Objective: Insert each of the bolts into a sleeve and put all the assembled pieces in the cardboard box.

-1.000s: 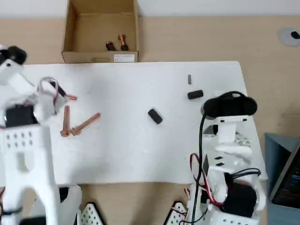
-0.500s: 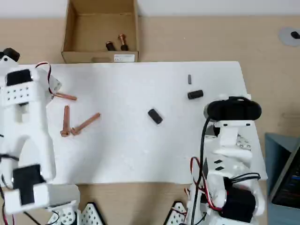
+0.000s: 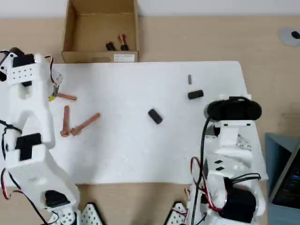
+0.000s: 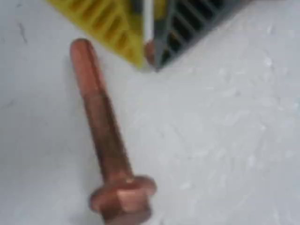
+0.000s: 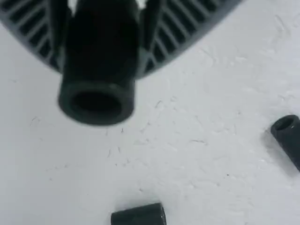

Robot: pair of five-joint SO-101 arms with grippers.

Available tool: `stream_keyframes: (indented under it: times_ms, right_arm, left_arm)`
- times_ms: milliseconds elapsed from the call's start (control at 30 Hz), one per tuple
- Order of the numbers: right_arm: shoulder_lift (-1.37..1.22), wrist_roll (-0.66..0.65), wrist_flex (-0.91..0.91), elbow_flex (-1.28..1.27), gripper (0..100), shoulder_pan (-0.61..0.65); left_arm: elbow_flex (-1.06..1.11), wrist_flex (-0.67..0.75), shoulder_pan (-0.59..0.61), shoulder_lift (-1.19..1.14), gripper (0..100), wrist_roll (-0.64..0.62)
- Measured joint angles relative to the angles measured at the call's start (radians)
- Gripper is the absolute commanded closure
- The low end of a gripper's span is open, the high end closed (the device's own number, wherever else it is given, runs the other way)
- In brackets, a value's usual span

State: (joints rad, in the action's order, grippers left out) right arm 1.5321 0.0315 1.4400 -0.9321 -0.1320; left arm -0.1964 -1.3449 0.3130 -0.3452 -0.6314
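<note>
Three copper bolts lie at the left of the white mat: one [image 3: 66, 97] right beside my left gripper [image 3: 54, 90], two more [image 3: 66, 120] [image 3: 86, 123] nearer the front. In the left wrist view that bolt [image 4: 110, 140] lies flat just off the shut, empty tips of my left gripper [image 4: 149, 47]. My right gripper [image 5: 98, 56] is shut on a black sleeve [image 5: 96, 101], held above the mat. Loose sleeves lie mid-mat [image 3: 155, 116] and further right [image 3: 195, 94]. The cardboard box [image 3: 69, 28] holds two assembled pieces [image 3: 117, 43].
A small dark piece [image 3: 189, 79] lies behind the right-hand sleeve. The right wrist view shows two loose sleeves [image 5: 139, 215] [image 5: 287, 133] on the mat. The right arm's body [image 3: 232, 108] covers the mat's right edge. Bare wooden table surrounds the mat.
The left arm has swung over the mat's left edge, its gripper ending next to the rear bolt. The right arm drew back slightly toward the front. The bolts and sleeves stayed put.
</note>
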Motion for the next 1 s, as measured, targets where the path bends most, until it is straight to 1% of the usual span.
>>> stream_keyframes:
  times_ms: [67, 300, 600, 667, 800, 1000]
  right_arm:
    - [0.0, 0.0, 0.0, 0.0, 98.9, 0.0]
    - [0.0, 0.0, 0.0, 0.0, 98.9, 0.0]
    - [0.0, 0.0, 0.0, 0.0, 98.9, 0.0]
    - [0.0, 0.0, 0.0, 0.0, 98.9, 0.0]
    - [0.0, 0.0, 0.0, 0.0, 98.9, 0.0]
    - [0.0, 0.0, 0.0, 0.0, 98.9, 0.0]
  left_arm:
    - [-0.04, -0.012, 0.002, -0.041, 87, -0.018]
    - [-0.152, -0.015, 0.002, -0.124, 87, -0.032]
    - [-0.166, -0.014, 0.021, -0.215, 87, -0.032]
    - [-0.166, -0.003, 0.034, -0.232, 90, -0.032]
    - [-0.167, 0.028, 0.055, -0.267, 100, -0.038]
    - [-0.199, 0.025, 0.055, -0.302, 99, -0.035]
